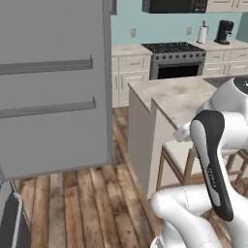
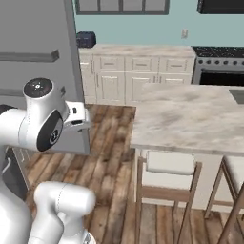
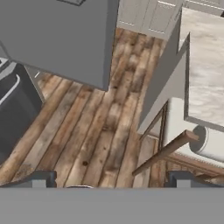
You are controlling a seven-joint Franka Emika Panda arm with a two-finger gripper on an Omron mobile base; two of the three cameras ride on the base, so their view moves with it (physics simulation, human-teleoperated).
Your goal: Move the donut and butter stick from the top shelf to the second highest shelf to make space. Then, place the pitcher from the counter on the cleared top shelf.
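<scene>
Three views, taken in turn.

Left base view: the white arm (image 1: 213, 160) rises at 4 o'clock, folded over itself. A large grey fridge door (image 1: 53, 87) with two bar shelves stands at 10 o'clock, swung open above a wooden floor (image 1: 82, 203). The counter (image 1: 179, 97), a marbled slab, lies at 2 o'clock, with a stool (image 1: 177, 160) tucked under its near edge. A stove (image 1: 177, 58) sits at 1 o'clock against the far wall, and a coffee machine (image 1: 224, 31) stands near the top right.

Right base view: the arm's joint (image 2: 40, 124) sits at 9 o'clock before the grey door. The counter (image 2: 190, 119) spreads from centre to 3 o'clock, two stools beneath it. A dark toaster (image 2: 86, 39) rests at 11 o'clock on the far worktop.

Hand view: the gripper (image 3: 111, 181) looks down at the floor, its fingertips (image 3: 41, 178) set wide apart at 6 o'clock with nothing between them. The counter's corner is at 2 o'clock and the fridge door at 11 o'clock. The donut, butter stick, pitcher and fridge shelves cannot be located.
</scene>
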